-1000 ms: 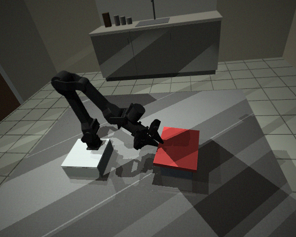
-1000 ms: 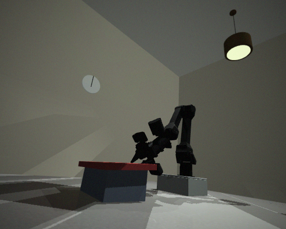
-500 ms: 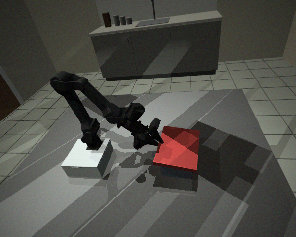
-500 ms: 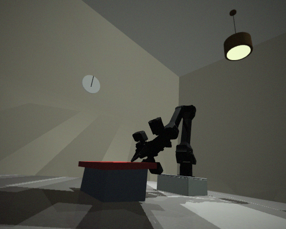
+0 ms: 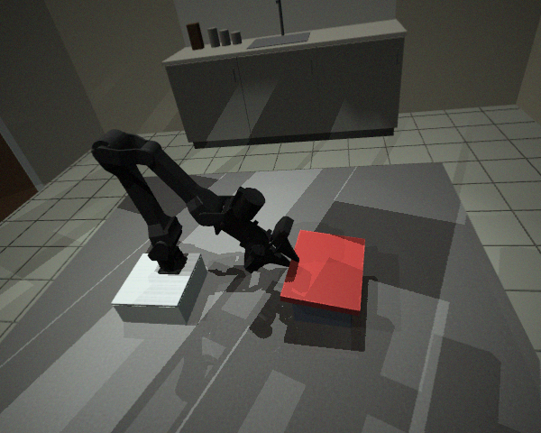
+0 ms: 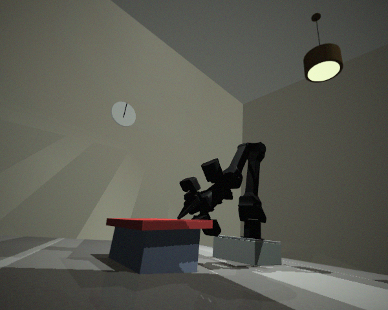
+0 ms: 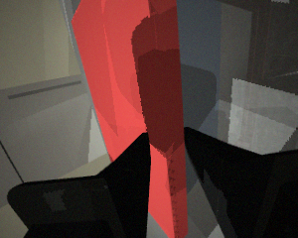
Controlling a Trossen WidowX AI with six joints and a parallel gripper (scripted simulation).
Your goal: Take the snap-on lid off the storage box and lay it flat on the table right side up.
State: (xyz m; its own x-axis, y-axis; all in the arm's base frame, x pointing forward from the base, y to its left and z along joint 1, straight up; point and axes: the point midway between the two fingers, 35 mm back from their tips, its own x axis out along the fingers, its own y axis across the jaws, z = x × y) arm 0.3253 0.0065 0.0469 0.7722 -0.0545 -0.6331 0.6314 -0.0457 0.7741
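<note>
Lid: red, square-cornered slab, thin rim, top side up; seated over the box, overhanging its walls. Storage box: blue-grey, walls narrowing upward or not, cannot tell; upright on table.
</note>
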